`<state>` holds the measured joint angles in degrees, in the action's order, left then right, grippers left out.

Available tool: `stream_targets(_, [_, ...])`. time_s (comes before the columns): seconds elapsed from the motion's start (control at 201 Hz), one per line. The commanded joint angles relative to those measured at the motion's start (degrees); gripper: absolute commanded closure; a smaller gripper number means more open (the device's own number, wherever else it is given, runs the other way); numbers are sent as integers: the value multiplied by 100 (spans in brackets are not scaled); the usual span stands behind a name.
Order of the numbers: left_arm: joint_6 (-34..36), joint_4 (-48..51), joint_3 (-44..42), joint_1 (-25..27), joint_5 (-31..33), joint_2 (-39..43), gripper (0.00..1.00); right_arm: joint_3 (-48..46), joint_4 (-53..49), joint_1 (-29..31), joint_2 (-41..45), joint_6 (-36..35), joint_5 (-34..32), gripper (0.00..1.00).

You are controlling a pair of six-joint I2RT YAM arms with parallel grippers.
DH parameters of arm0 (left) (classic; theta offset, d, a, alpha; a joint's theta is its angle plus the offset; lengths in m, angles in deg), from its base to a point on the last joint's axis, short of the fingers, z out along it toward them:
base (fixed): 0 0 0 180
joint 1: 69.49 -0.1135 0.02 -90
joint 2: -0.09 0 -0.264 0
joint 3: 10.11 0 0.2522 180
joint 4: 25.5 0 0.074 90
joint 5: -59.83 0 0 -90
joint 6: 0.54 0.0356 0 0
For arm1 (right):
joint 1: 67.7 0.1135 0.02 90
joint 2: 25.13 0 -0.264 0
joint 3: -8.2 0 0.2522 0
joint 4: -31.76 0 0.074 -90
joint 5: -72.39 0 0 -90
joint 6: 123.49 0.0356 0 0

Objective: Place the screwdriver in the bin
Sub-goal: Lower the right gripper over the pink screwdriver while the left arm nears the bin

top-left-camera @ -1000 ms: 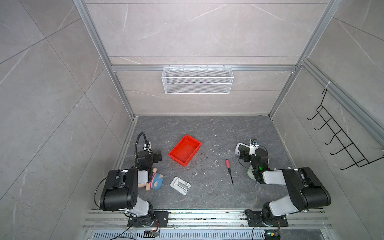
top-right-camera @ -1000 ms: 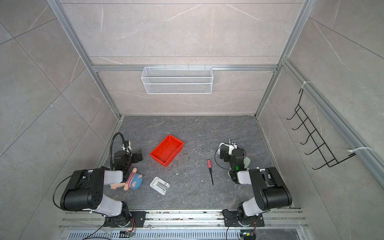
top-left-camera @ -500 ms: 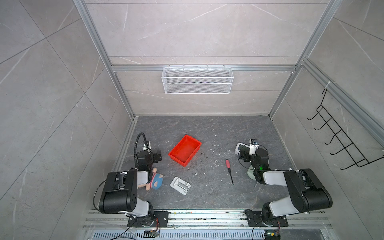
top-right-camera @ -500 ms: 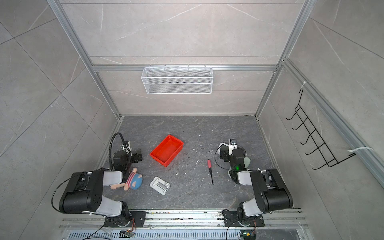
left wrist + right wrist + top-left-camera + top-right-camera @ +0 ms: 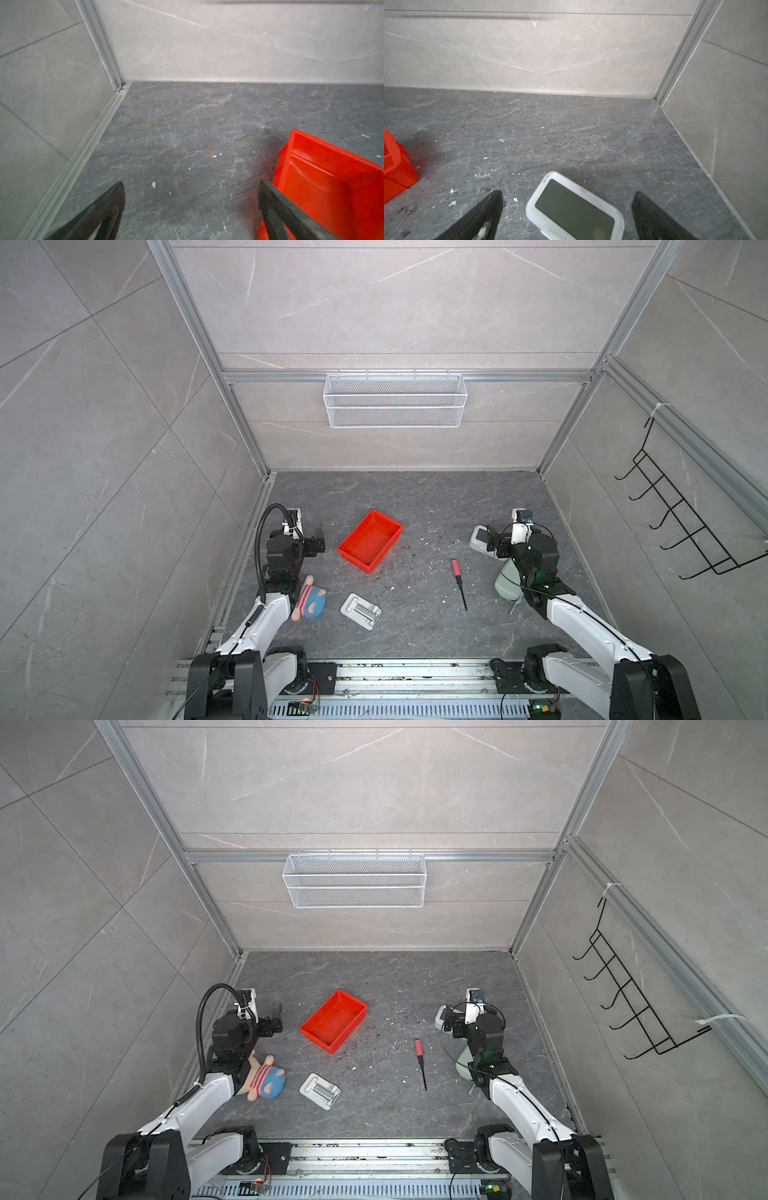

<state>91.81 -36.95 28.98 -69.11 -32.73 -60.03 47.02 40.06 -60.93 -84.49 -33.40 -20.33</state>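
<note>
On dark stone floor, right of centre: screwdriver (image 5: 460,587) (image 5: 421,1065), lying flat, red handle toward back wall, black shaft toward front. Untouched, well apart from bin.
Bin (image 5: 369,540) (image 5: 333,1020): red tray, left of centre, set diagonally.
Left gripper (image 5: 192,187): jaws wide apart, just beside bin, not touching.
Right gripper (image 5: 568,195): jaws wide apart, white screen device (image 5: 575,207) on floor between them in wrist view, not gripped.
Also: striped plush doll (image 5: 309,603) and white flat fitting (image 5: 360,610) near front left; mesh basket (image 5: 394,400) on back wall.
</note>
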Motion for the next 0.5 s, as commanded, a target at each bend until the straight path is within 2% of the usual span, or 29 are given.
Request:
stream_targets(0.0, [520,791,373,132,-971,374,0,353,-1104,9,179,378,310,1])
stream_targets(0.119, [1039,1500,673,255,-1974,633,0,713,-1833,11,383,1075,327,1])
stream_targets(0.224, [1669,2067,896,303,-3604,729,0,1128,-2706,18,467,1725,296,1])
stream_targets(0.289, [1820,2424,1070,375,-4217,708,0,1371,-3221,30,445,1831,299,1])
stream_targets(0.368, [2042,2996,1329,570,-4522,677,0,1635,-3704,90,394,1816,318,1])
stream_targets(0.493, [2506,3677,1590,1002,-4501,669,0,2034,-4312,438,282,1811,229,1])
